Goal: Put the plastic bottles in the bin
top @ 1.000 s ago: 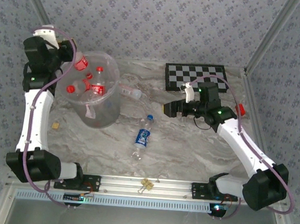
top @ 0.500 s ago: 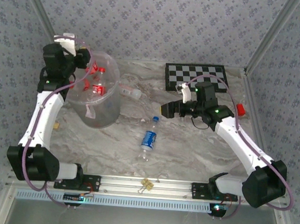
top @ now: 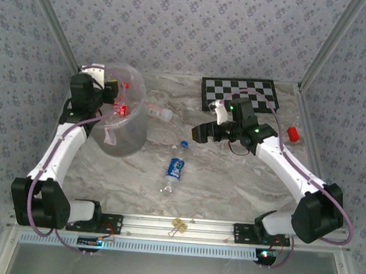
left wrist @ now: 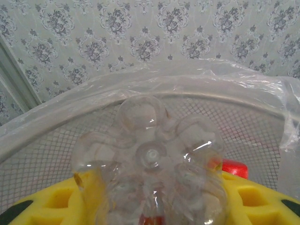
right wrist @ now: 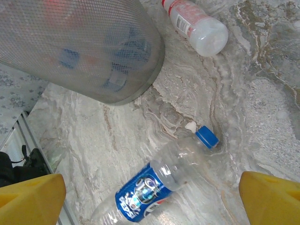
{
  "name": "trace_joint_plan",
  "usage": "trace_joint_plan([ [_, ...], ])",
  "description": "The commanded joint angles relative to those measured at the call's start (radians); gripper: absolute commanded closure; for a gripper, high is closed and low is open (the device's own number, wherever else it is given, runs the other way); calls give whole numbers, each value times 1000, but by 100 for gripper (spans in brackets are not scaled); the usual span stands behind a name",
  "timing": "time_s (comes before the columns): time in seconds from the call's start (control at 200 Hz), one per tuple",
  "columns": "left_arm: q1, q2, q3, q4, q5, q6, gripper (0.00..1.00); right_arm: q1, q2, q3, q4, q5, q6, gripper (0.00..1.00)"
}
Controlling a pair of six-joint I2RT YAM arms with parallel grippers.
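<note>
The worktop is a pale marbled slab, grey veined with beige. Walls papered in a small blue-grey floral print close it in behind and at both sides. Slanted metal posts run up the upper corners, and an aluminium rail edges the bottom of the top view.

The bin stands at the upper left of the worktop, frosted and mesh-patterned, with a thin clear liner draped over its rim and red-capped bottles inside. The left end effector hangs over the bin's mouth. Its yellow fingers are clamped on a clear bottle, whose ridged base faces the wrist camera.

Just right of the bin a white-labelled bottle lies on its side. Lower, near the middle, a blue-labelled bottle with a blue cap lies flat. The right end effector hovers above it with fingers spread wide apart, holding nothing.

A black-and-white checkerboard lies against the back edge at upper right, and a loose red cap sits near the right edge. Bare marble stretches across the lower centre and lower right, between the blue-labelled bottle and the rail. The tightest spot is the gap between the bin and the white-labelled bottle.
</note>
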Motion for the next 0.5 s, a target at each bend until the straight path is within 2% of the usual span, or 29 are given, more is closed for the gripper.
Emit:
trace_joint_plan([
  [0.0,-15,70,-68,-144,67,-97,100,5,8,25,-13,33,0,3],
  [0.14,-13,134,-31,-160,105,-129,100,7,16,27,-12,38,9,3],
  [0.305,-11,202,17,-101,264,-223,100,5,29,31,-29,60,26,3],
  [0.495,-89,216,120,-193,212,-190,100,1,26,20,-33,82,35,3],
])
